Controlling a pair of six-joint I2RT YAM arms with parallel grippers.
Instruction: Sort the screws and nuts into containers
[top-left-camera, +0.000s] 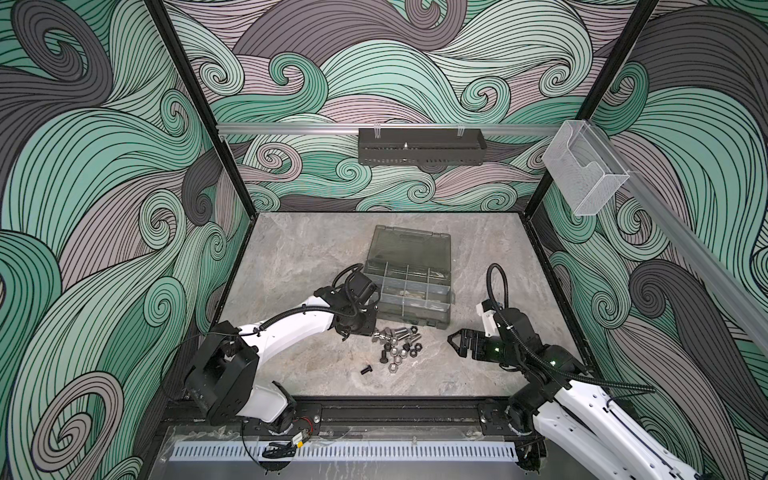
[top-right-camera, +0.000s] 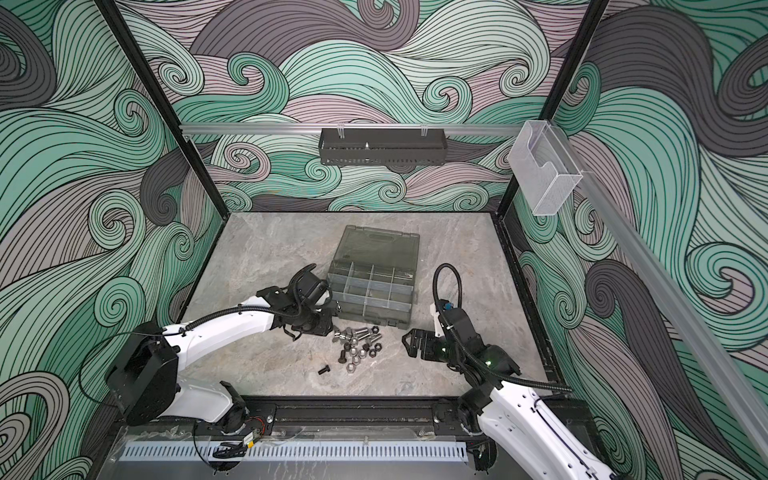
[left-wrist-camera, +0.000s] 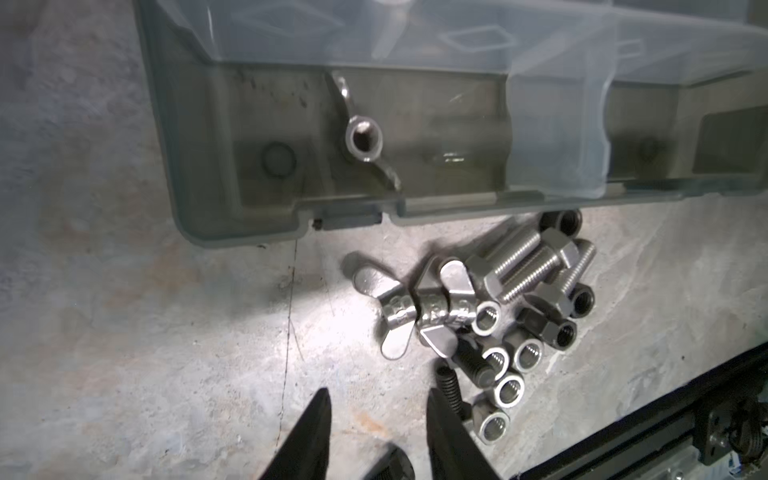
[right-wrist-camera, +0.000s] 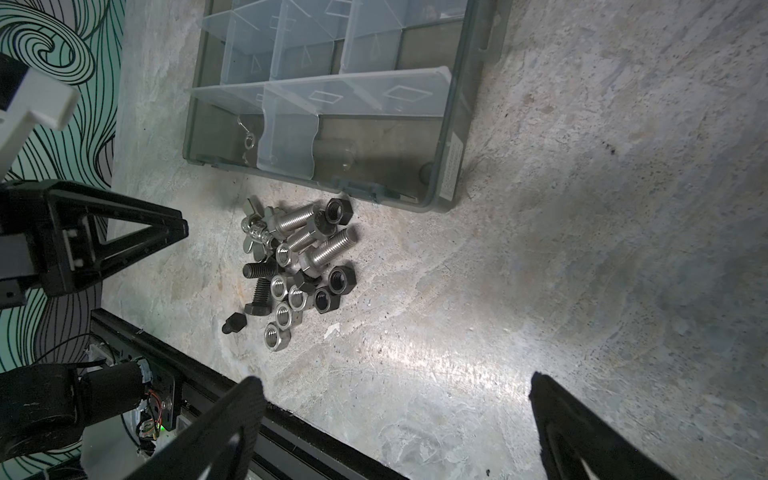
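Observation:
Silver and black screws (top-left-camera: 401, 332) (right-wrist-camera: 328, 249) and nuts (top-left-camera: 395, 360) (right-wrist-camera: 282, 311) lie heaped with wing nuts (left-wrist-camera: 399, 311) on the stone table, just in front of the smoky grey organizer case (top-left-camera: 411, 320). One black screw (top-left-camera: 366, 369) lies apart, nearer the front. One wing nut (left-wrist-camera: 363, 143) rests in the case's near-left container (left-wrist-camera: 415, 124). My left gripper (top-left-camera: 349, 332) (left-wrist-camera: 380, 399) hovers at the pile's left edge, jaws apart with only table between the tips. To the right of the pile my right gripper (top-left-camera: 455, 338) (right-wrist-camera: 397, 384) stands wide open and empty.
The case's lid (top-left-camera: 407, 245) lies open flat toward the back. A black perforated tray (top-left-camera: 419, 145) hangs on the back wall and a white wire-mesh holder (top-left-camera: 584, 174) on the right rail. A black rail (top-left-camera: 395, 409) borders the table's front edge.

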